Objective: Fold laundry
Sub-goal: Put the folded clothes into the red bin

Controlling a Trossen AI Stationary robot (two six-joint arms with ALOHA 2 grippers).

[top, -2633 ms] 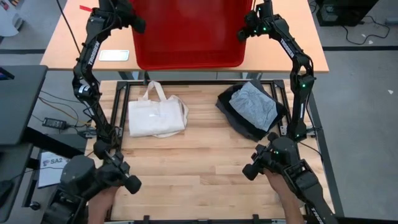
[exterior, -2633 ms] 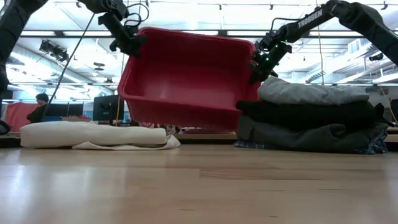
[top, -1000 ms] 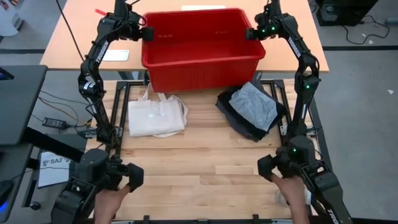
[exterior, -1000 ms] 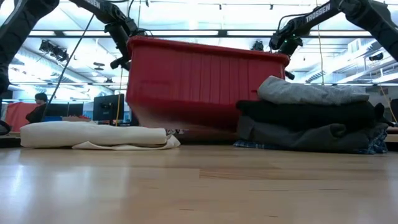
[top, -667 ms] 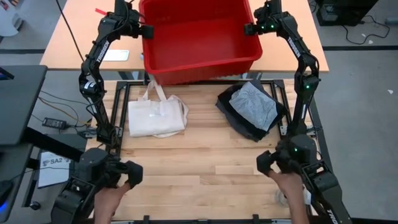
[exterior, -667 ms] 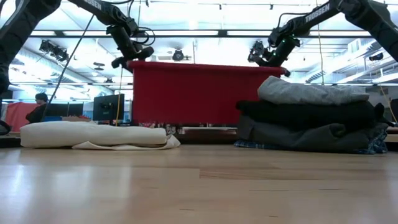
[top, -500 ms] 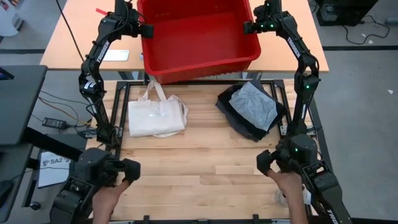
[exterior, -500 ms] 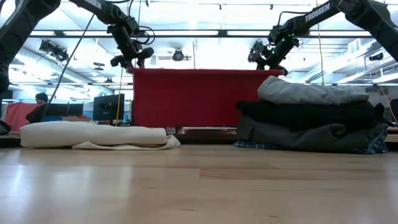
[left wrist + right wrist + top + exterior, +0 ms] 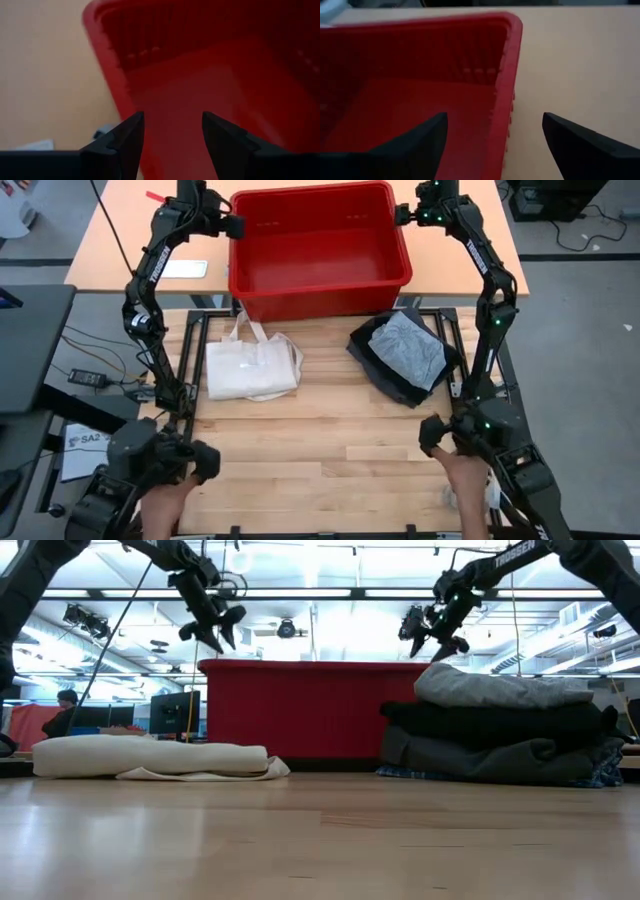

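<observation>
The laundry [image 9: 402, 356] is a folded stack on the wooden table's far right, the light grey T-shirt [image 9: 500, 688] on top of black and dark grey garments, with plaid [image 9: 600, 778] at the bottom. The red bin [image 9: 318, 242] stands upright on the tan table beyond. My left gripper [image 9: 222, 640] hovers open just above the bin's left rim [image 9: 107, 60]. My right gripper [image 9: 437, 645] hovers open above the right rim [image 9: 506, 85], which runs between its spread fingers in the right wrist view. Neither gripper touches the bin.
A cream tote bag [image 9: 252, 365] lies flat on the table's far left. A person's hands [image 9: 165, 502] [image 9: 465, 485] hold control arms at the near edge. A white card [image 9: 183, 269] lies on the tan table, left of the bin.
The red bin, tipped forward a second ago, has swung upright and settled level on the tan table behind the wooden one. Both grippers have let go of its rims and now hover slightly above them.
</observation>
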